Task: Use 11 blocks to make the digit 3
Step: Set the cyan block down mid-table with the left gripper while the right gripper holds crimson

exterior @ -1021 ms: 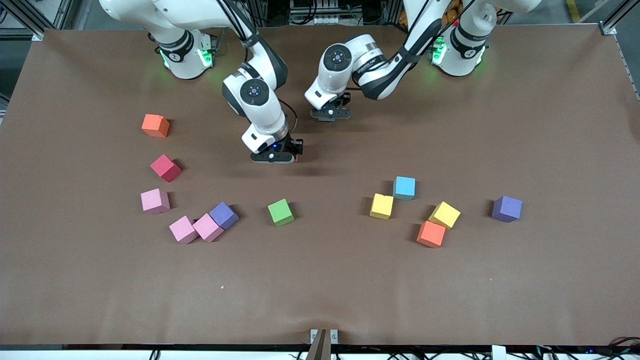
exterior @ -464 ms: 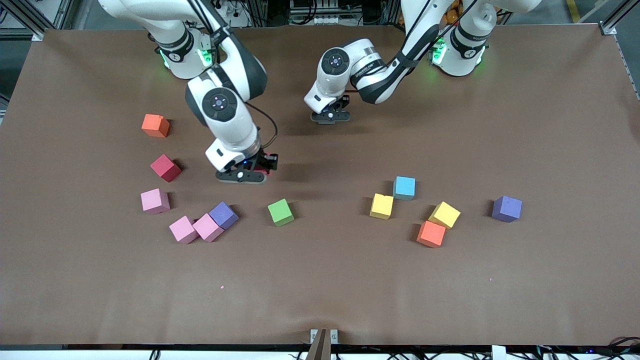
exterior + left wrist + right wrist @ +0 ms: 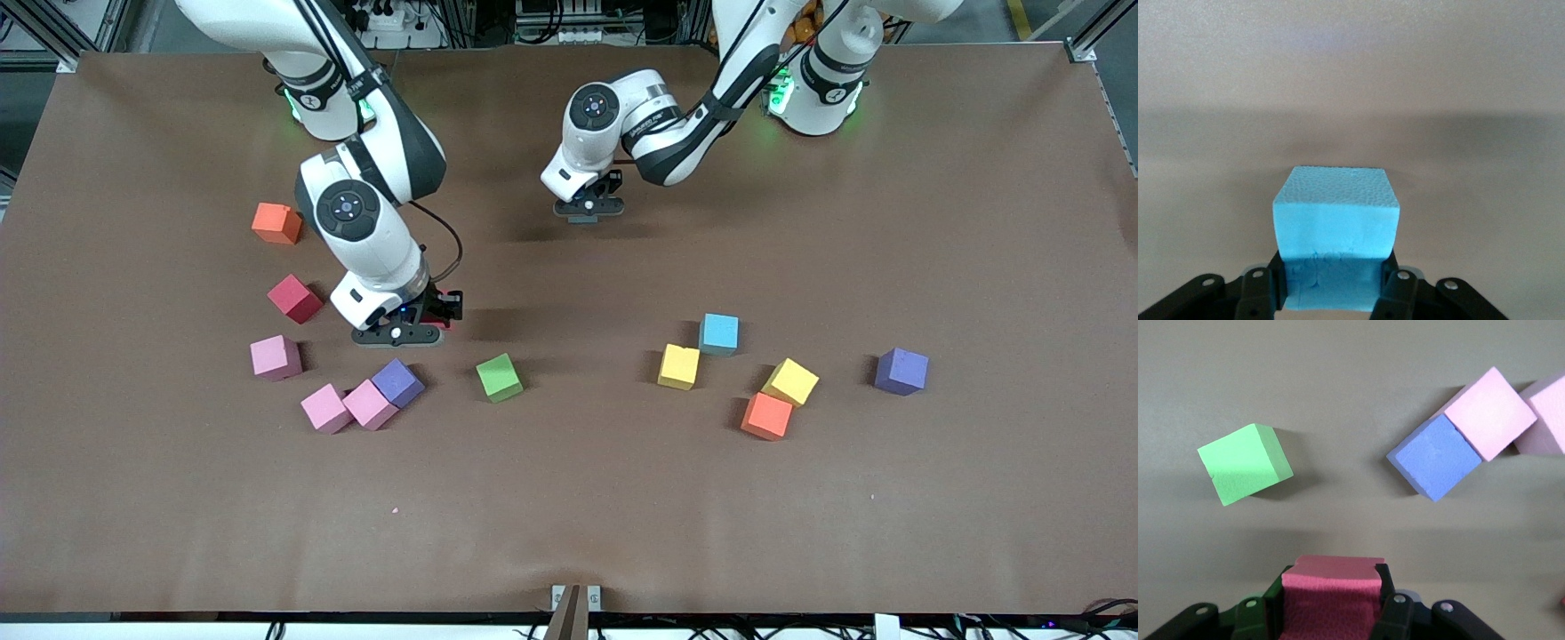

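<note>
My right gripper (image 3: 399,334) is shut on a deep pink block (image 3: 1331,597) and hangs over bare table between the red block (image 3: 295,299) and a purple block (image 3: 397,383). The right wrist view shows the green block (image 3: 1245,463), the purple block (image 3: 1436,457) and a pink block (image 3: 1489,413) below. My left gripper (image 3: 587,210) is shut on a cyan block (image 3: 1335,230) and hangs over bare table at mid-table. A pink block touches the purple one. The green block (image 3: 499,377) lies alone.
An orange block (image 3: 276,223) and a pink block (image 3: 276,357) lie toward the right arm's end. Toward the left arm's end lie a cyan block (image 3: 718,334), two yellow blocks (image 3: 679,366) (image 3: 790,382), an orange block (image 3: 766,416) and a purple block (image 3: 901,371).
My right gripper has carried the deep pink block toward the right arm's end, to above the spot beside the red and purple blocks. My left gripper has hardly moved.
</note>
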Robot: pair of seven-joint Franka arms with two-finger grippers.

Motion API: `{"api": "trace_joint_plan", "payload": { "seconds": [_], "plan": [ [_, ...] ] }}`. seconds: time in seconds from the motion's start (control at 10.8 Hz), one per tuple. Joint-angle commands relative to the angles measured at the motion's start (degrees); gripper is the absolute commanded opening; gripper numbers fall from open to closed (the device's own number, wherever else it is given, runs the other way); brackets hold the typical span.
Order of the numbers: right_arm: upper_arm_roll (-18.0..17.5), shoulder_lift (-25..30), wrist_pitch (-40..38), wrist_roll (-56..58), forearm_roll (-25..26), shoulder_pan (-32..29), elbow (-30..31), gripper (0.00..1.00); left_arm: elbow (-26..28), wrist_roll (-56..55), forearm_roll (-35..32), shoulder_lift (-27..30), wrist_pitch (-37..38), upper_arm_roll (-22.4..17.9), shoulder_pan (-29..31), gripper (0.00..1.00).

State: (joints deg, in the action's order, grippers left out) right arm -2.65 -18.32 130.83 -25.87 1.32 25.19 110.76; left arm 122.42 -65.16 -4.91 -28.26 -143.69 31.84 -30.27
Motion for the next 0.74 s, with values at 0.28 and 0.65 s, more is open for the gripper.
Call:
{"api": "trace_joint_plan", "payload": {
  "seconds": [0.28, 0.65],
  "plan": [
    [-0.78, -0.92, 2.76, 10.11, 0.35, -2.25, 0.07, 0.3, -0.25, -2.07, -2.12, 0.39, 1.03, -0.29, -0.4, 1.0],
    [-1.22, -1.36, 3.29, 16.26, 0.0, -3.47, 0.07, 0.29, -1.39, -2.16, -2.12, 8.9, 11.74, -0.2, 3.1, 1.0]
  ]
}}
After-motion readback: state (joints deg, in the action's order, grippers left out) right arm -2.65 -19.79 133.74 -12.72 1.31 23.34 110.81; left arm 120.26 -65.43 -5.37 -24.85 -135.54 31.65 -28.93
